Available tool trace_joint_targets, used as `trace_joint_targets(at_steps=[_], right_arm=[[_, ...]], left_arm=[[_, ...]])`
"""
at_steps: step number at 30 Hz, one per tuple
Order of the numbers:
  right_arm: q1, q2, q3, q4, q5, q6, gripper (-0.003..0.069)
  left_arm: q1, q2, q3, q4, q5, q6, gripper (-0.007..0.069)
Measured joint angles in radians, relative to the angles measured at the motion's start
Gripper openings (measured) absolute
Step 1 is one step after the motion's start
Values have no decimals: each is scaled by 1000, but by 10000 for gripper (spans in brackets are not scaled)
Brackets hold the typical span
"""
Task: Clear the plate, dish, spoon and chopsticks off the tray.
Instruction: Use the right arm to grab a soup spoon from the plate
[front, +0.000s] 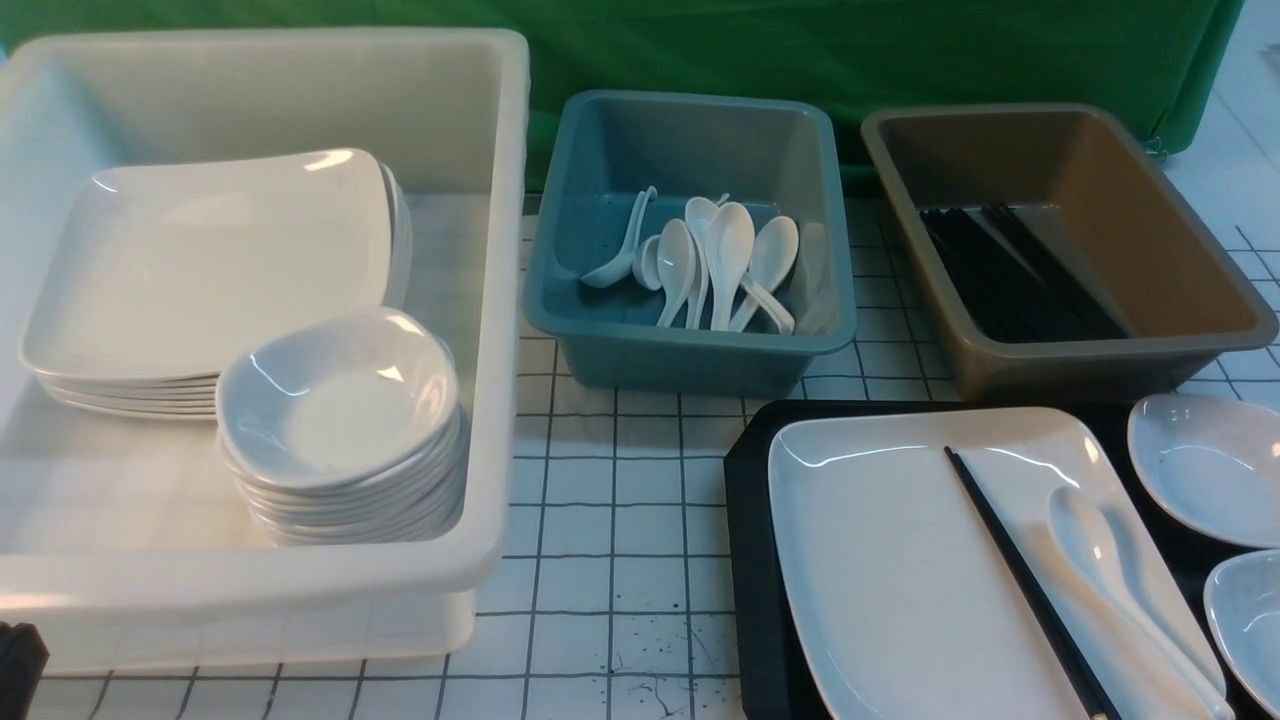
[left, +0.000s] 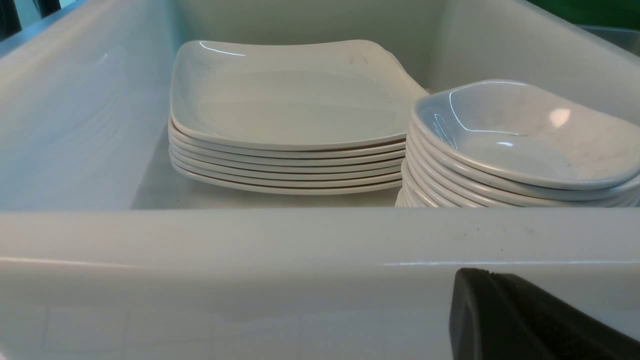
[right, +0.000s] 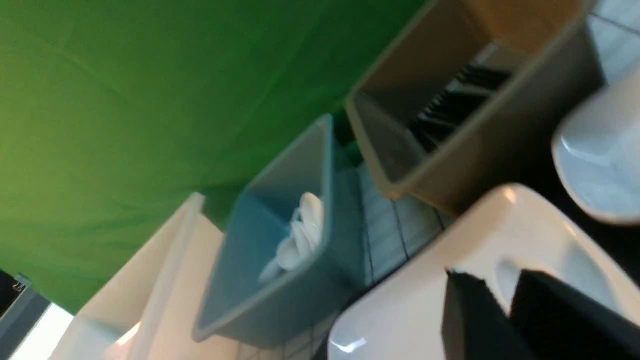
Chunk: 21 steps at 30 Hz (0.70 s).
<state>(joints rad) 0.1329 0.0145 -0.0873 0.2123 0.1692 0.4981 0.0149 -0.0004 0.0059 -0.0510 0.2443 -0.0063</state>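
Two black chopsticks (front: 1020, 570) and the spoon (front: 1100, 560) lie on the plate (front: 880, 560), spoon toward its 3 o'clock edge, all on the tray (front: 750, 560) at 4 o'clock on the table (front: 620, 500). Right gripper (right: 502, 282) fingers stand narrowly apart short of the plate; left gripper (left: 480, 300) is closed, beside the near wall of the white tub (left: 300, 240).

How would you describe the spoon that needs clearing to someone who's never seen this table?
Find the black tray at the front right, with the large white plate on it. The spoon lies on that plate's right side, just right of the black chopsticks; the other spoons all sit in the teal tub.
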Motion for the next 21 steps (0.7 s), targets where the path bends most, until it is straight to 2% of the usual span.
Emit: trace_joint_targets(at_steps=[2,4,5,8,13,15,19,20,21], right_arm=[[12,65,-149,-61,41,-87,32],[16,157,-272,-135,129,-137,18],[16,169,-272,-135,129,-137,17],[17,439,-490,-271,422,-231,8],[18,766,-596,-305,649,-315,20],[18,911,-605,-307,660,-340,66],[18,1122,-619,-309,654,-384,240],[18,1143,-619,-309,652,-391,251],[18,1230,-636,-309,649,-422,332]], left_arm=[[0,0,0,0,0,0,21],[0,0,0,0,0,6,21],[0,0,0,0,0,6,21],[0,0,0,0,0,0,21],[0,0,0,0,0,0,21],[0,0,0,0,0,0,21],[0,0,0,0,0,0,21],[0,0,0,0,0,0,21],[0,0,0,0,0,0,21]])
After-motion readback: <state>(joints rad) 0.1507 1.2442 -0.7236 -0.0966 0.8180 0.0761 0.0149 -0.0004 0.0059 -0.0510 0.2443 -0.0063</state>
